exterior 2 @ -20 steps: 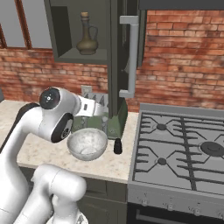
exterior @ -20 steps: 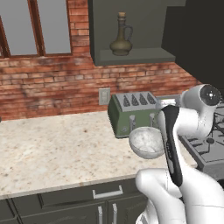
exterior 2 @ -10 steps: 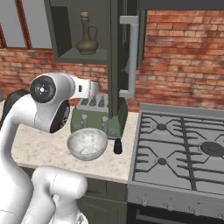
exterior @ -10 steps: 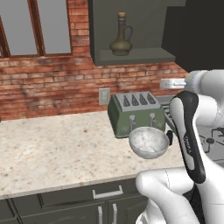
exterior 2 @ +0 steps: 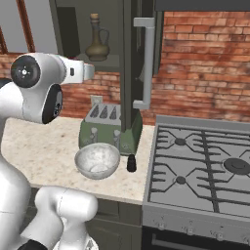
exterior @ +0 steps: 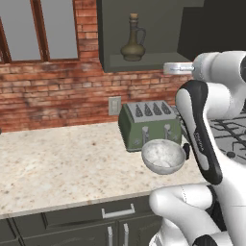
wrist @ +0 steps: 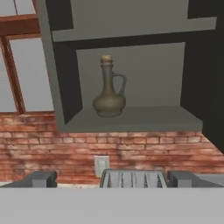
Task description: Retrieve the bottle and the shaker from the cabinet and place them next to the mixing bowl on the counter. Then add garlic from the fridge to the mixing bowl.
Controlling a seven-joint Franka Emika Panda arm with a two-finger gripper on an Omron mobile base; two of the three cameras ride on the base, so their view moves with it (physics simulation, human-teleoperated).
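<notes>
The olive-brown bottle (wrist: 109, 89) with its cork stands alone on the shelf of the open cabinet (wrist: 131, 119), also seen from the bases as bottle (exterior: 133, 43) and bottle (exterior 2: 97, 45). My gripper (wrist: 114, 179) is open, level with the shelf and some way in front of it, facing the bottle; its grey hand shows as gripper (exterior: 171, 68) and gripper (exterior 2: 90, 72). On the counter (exterior 2: 53, 141) the small black shaker (exterior 2: 131, 163) stands just right of the pale mixing bowl (exterior 2: 97, 160). The bowl (exterior: 163, 156) sits in front of the toaster. Fridge and garlic are out of view.
A green toaster (exterior: 149, 125) stands against the brick wall behind the bowl. The cabinet door (exterior 2: 128, 73) hangs open with its grey handle (exterior 2: 146, 63) beside the gas hob (exterior 2: 200, 166). A wide stretch of counter (exterior: 57, 168) lies to the left.
My arm has lifted the hand from about toaster height up to the level of the cabinet shelf. Bottle, bowl and shaker have stayed put, and the gripper stays open.
</notes>
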